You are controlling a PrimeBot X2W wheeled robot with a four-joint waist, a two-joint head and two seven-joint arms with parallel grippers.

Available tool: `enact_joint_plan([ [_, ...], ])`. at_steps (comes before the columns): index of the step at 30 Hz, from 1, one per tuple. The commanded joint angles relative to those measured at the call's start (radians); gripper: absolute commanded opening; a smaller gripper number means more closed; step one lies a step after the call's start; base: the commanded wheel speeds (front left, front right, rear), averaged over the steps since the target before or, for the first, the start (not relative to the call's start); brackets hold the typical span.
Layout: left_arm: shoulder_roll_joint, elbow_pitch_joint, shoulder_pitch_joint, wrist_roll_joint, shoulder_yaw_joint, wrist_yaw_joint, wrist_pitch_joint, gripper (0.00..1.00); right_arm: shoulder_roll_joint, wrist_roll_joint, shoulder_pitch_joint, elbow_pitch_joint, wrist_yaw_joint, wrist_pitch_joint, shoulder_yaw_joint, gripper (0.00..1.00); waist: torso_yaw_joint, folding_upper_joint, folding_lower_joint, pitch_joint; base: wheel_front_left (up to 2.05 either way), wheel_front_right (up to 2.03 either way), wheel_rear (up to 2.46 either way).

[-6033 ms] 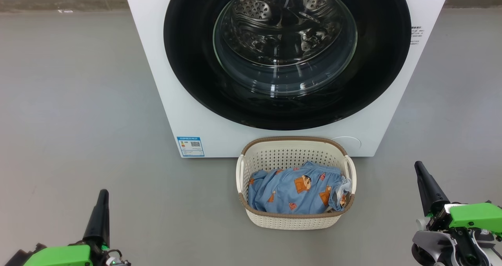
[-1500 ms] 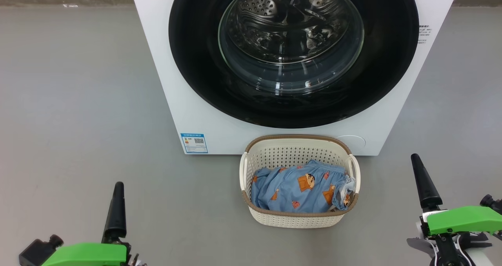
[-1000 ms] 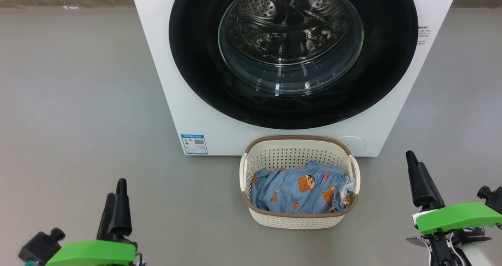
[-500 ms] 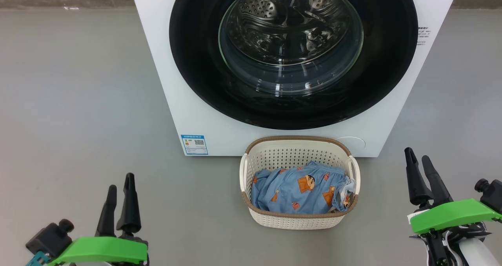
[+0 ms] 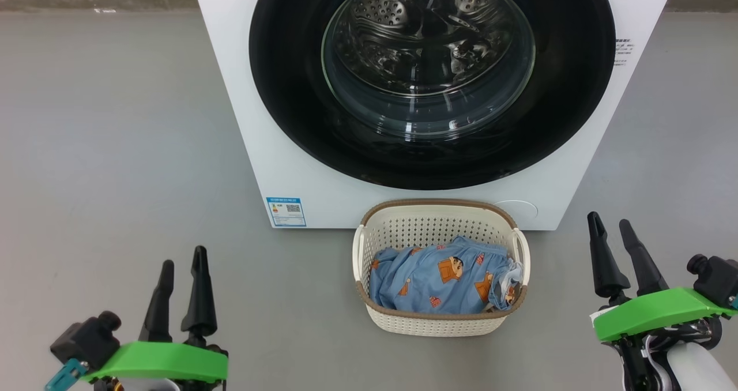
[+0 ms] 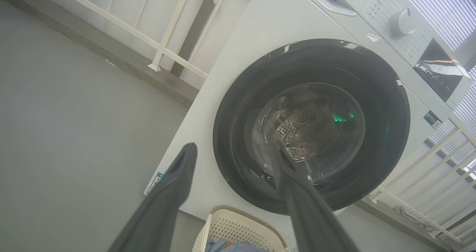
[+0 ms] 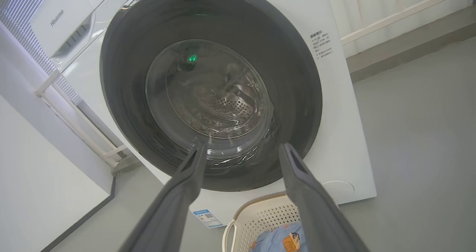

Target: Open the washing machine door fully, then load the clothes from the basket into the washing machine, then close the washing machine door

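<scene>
The white washing machine [image 5: 277, 166] stands ahead with its round black-rimmed door [image 5: 288, 91] shut flat against the front; the steel drum shows through the glass. On the floor right before it sits the cream basket [image 5: 438, 324], holding the light blue printed clothes [image 5: 438, 281]. My left gripper [image 5: 183, 255] is open and empty, low at the left, well apart from the basket. My right gripper [image 5: 609, 221] is open and empty at the lower right. Both wrist views look up at the door [image 6: 383, 125] [image 7: 297, 77] past spread fingers [image 6: 174, 181] [image 7: 301, 177].
Grey floor [image 5: 104, 149] lies free on both sides of the machine. A white railing [image 6: 163, 47] and a raised kerb run along the wall behind. The control panel with a knob [image 6: 403, 21] tops the machine.
Both grippers have turned at the wrist, so each now shows two spread fingers where one showed before. Both have risen slightly in the head view. Door, basket and clothes have not moved.
</scene>
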State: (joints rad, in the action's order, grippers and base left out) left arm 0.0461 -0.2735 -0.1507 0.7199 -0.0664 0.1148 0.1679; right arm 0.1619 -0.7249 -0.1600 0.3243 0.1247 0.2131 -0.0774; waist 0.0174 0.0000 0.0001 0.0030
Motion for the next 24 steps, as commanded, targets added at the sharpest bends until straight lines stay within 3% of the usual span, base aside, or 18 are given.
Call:
enact_joint_plan([
  [1, 0.018, 0.017, -0.056, -0.038, 0.015, 0.006, 0.013, 1.0, 0.01, 0.044, -0.046, -0.015, 0.005, 0.017, -0.003, 1.0, 0.001, 0.0, 0.0, 0.002, 0.0, 0.0, 0.0],
  [24, 0.027, 0.007, -0.083, -0.243, -0.007, 0.014, 0.078, 1.0, -0.013, 0.319, -0.075, 0.026, 0.006, 0.042, 0.026, 1.0, 0.004, 0.0, 0.0, 0.004, 0.0, 0.0, 0.0],
])
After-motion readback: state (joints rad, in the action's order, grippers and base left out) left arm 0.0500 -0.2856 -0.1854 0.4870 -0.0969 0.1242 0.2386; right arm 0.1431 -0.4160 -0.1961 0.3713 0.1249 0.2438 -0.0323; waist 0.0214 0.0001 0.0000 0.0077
